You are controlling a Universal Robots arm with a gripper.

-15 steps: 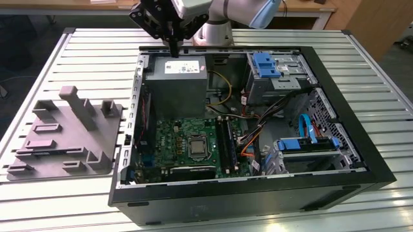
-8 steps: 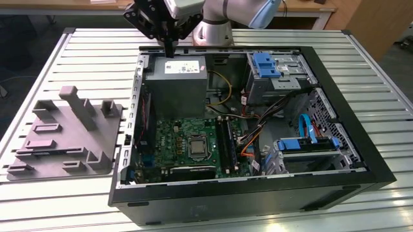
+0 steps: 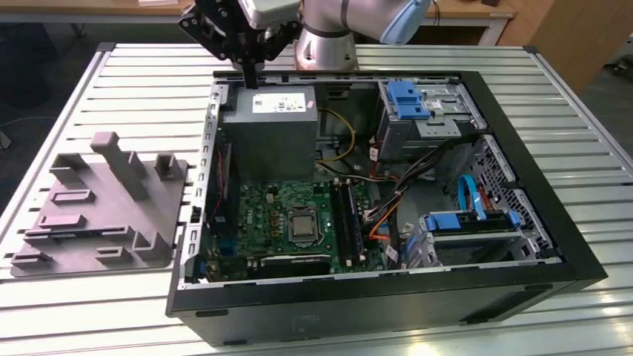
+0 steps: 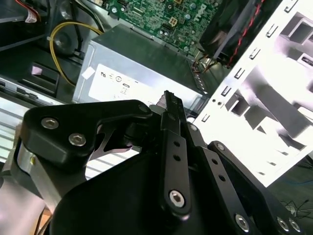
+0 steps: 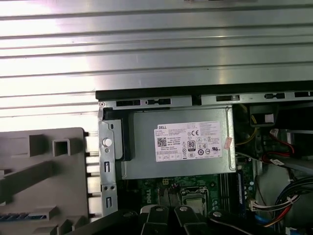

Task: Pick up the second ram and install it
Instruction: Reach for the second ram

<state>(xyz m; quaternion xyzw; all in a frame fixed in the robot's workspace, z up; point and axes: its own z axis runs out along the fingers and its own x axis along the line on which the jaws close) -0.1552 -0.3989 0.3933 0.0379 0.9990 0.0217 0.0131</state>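
The gripper (image 3: 252, 78) hangs with its black fingers pressed together, clasping nothing. It is above the far edge of the boxy grey metal power supply (image 3: 269, 133) in the open black computer case (image 3: 396, 304). Ribbed metal table (image 3: 118, 81) lies open around the case. The second ram (image 3: 59, 234), thin and flat, rests in the grey plastic block (image 3: 118, 193) beside the case, well apart from the gripper.

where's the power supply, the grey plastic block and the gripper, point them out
power supply (image 3: 267, 144), exterior view, on its plain grey face
grey plastic block (image 3: 158, 215), exterior view, on its flat base
gripper (image 3: 252, 80), exterior view, between its fingertips
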